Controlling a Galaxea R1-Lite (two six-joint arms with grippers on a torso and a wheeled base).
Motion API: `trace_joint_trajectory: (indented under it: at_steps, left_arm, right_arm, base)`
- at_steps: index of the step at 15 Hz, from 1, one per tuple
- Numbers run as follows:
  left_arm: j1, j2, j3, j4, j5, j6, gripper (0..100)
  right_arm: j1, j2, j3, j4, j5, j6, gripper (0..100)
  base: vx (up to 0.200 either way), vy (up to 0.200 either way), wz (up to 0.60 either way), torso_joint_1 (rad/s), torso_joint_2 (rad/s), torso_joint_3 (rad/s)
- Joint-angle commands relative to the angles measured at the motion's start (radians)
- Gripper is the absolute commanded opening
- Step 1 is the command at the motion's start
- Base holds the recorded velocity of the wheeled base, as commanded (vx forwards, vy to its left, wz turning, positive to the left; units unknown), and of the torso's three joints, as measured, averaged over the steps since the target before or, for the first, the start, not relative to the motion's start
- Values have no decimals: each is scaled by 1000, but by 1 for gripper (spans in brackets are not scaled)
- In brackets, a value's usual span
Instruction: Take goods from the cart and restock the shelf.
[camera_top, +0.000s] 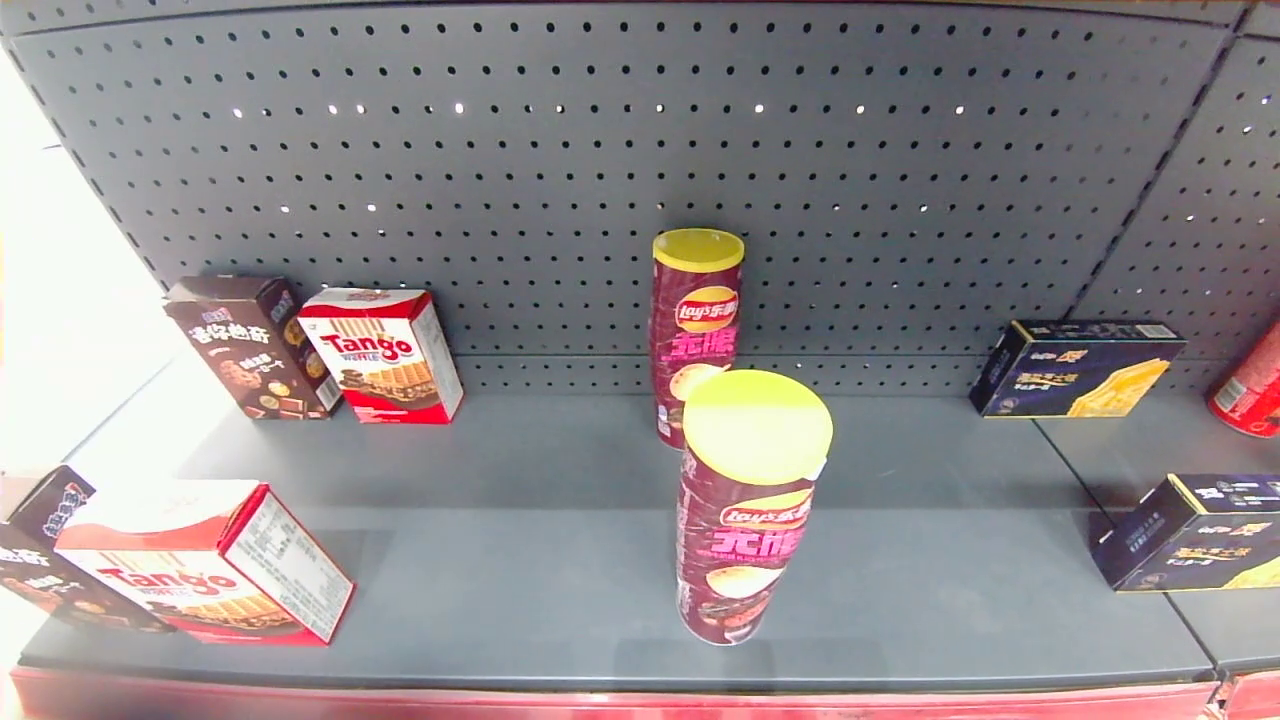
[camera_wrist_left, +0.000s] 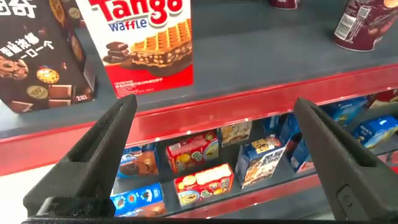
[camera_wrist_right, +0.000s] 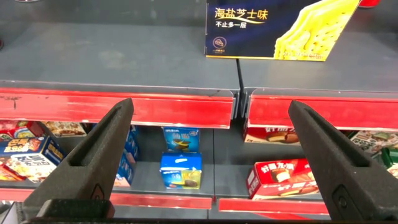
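My left end effector hangs just off the front of the shelf, fingers spread wide apart. Past it a waffle box stands near the shelf's front edge, with a dark chocolate box just beside it. My right end effector sits at the same height farther along, its fingers also wide apart, below a navy box near the front edge.

From the head view, two chip cans stand upright mid-shelf (both with yellow lids): the front can close to the edge, the rear can against the perforated back panel. A second waffle box and a second chocolate box stand side by side at the back left, and another navy box at the back right. Something red at the far right may be a can; it is cut off.
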Motion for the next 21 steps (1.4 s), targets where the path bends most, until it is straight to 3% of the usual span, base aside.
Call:
trace_joint_trajectory:
  at_steps: [1, 2, 3, 4, 11, 12, 13, 15, 16, 18, 19, 21]
  left_arm:
    - [5, 2, -1, 9, 95, -2, 100]
    - [10, 16, 2, 21, 287, 15, 100]
    - [5, 11, 2, 44, 376, 24, 100]
    - [8, 10, -4, 73, 384, 4, 100]
    - [2, 10, -3, 70, 373, -4, 100]
    - [2, 10, -3, 71, 370, -5, 100]
    - [2, 10, -4, 70, 368, -4, 100]
    - [1, 10, -4, 71, 367, -4, 100]
    - [1, 10, -4, 71, 364, -4, 100]
    - [1, 10, -4, 71, 362, -7, 100]
    - [1, 10, -4, 71, 362, -7, 100]
    - [-1, 10, -4, 71, 356, -7, 100]
  right_arm:
    - [0, 1, 0, 0, 0, 0, 100]
    - [0, 1, 0, 0, 1, 0, 100]
    - [0, 1, 0, 0, 0, 0, 100]
    - [0, 1, 0, 0, 1, 0, 100]
    - [5, 3, -2, -2, 4, -8, 100]
    - [3, 58, -80, -9, 10, -11, 100]
    - [6, 356, -272, -3, 15, -3, 100]
    - [80, 563, -348, -64, 66, -13, 100]
    - [181, 669, -380, -77, 109, -16, 100]
    - [315, 847, -468, -103, 112, -17, 100]
    - [315, 847, -468, -103, 112, -17, 100]
    - [439, 1038, -549, -132, 113, -55, 100]
  base:
    - [0, 0, 0, 0, 0, 0]
    - [0, 0, 0, 0, 0, 0]
    - [0, 0, 0, 0, 0, 0]
    - [0, 0, 0, 0, 0, 0]
    - [0, 0, 0, 0, 0, 0]
    - [0, 0, 0, 0, 0, 0]
    - [0, 0, 0, 0, 0, 0]
    - [0, 0, 0, 0, 0, 0]
    - [0, 0, 0, 0, 0, 0]
    - [0, 0, 0, 0, 0, 0]
    - [0, 0, 0, 0, 0, 0]
    - [0, 0, 0, 0, 0, 0]
